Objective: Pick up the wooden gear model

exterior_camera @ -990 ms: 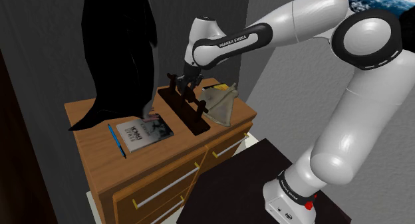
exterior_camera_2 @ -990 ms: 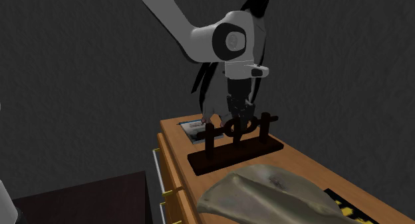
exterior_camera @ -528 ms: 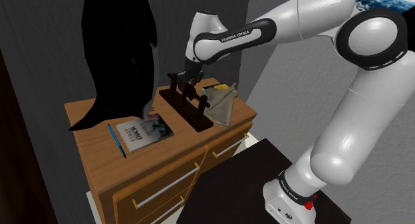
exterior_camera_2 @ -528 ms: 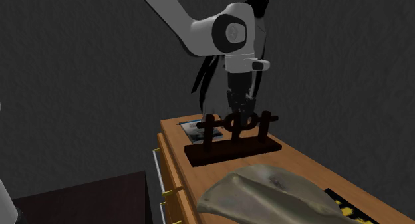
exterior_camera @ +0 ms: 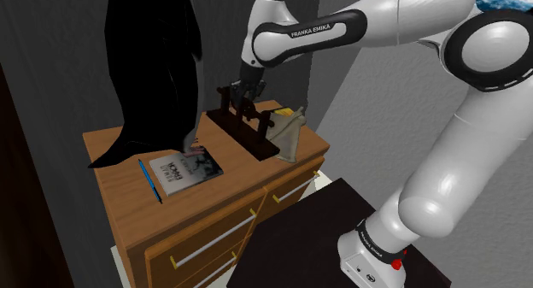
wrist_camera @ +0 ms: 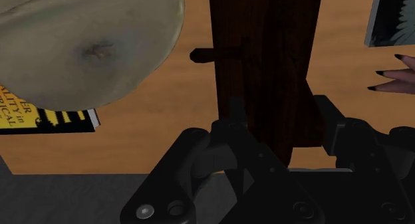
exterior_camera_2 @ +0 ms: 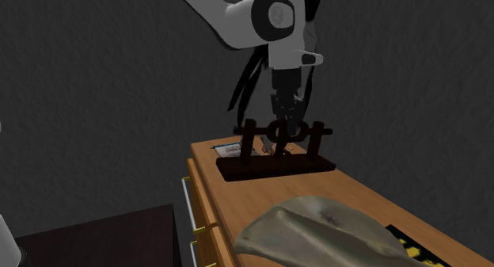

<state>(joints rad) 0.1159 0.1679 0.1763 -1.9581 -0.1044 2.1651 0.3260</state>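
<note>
The gear model is dark brown wood: a long flat base with upright posts and a gear ring. My gripper is shut on its middle gear from above. The model hangs a little above the dresser top, tilted in the shoulder view. In the second exterior view the gripper clasps the ring between two posts, and the base floats over the wood top. In the wrist view the dark model sits clasped between the fingers of my gripper.
A tall black bird-like figure stands at the dresser's back. A grey book and a blue pen lie near the front. A tan shell-like object lies on a yellow book beside the model. A dark table sits below.
The arm has risen with the gear model in the gripper. The model's base has come up off the dresser top and moved slightly toward the back.
</note>
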